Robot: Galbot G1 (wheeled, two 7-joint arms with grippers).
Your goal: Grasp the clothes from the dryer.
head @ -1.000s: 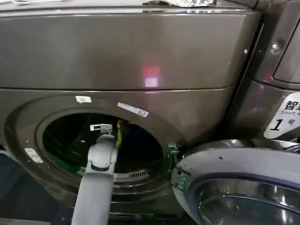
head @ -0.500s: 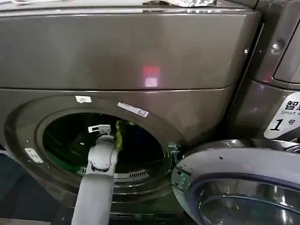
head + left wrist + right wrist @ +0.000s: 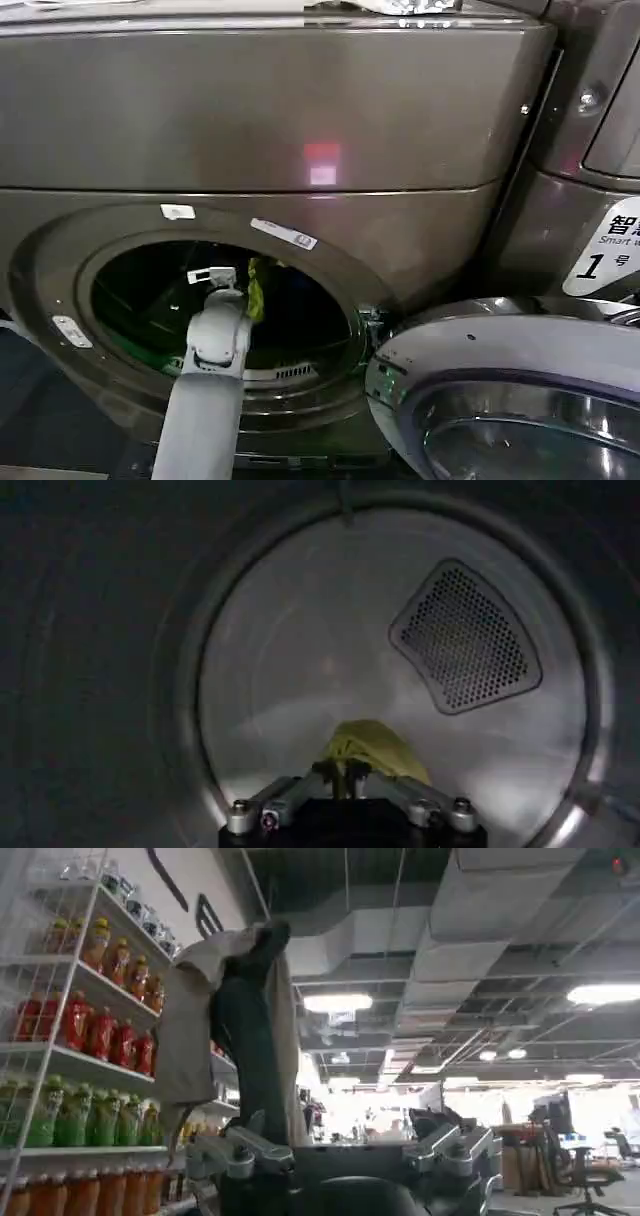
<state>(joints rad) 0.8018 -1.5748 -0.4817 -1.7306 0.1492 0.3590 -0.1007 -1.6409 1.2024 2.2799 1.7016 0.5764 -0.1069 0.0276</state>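
Observation:
The dryer (image 3: 270, 110) is bronze-grey, and its round porthole (image 3: 215, 300) stands open. My left arm reaches through that porthole into the drum. There my left gripper (image 3: 238, 283) (image 3: 343, 772) is shut on a bright yellow-green cloth (image 3: 256, 284) (image 3: 372, 748), held off the drum floor. My right gripper (image 3: 340, 1133) points up at a ceiling, away from the machine, with its jaws apart. A whitish-grey cloth (image 3: 190, 1038) and a dark piece (image 3: 248, 1008) are in the background beyond it.
The grey-rimmed glass door (image 3: 500, 350) is swung open at the lower right. A similar machine with a "Smart wash" sticker (image 3: 610, 250) stands to the right. The drum's back wall has a perforated vent (image 3: 465, 640). Shelves of bottles (image 3: 70, 1038) are beside the right gripper.
The left gripper has edged slightly left inside the drum, still holding the yellow-green cloth. Nothing else has moved.

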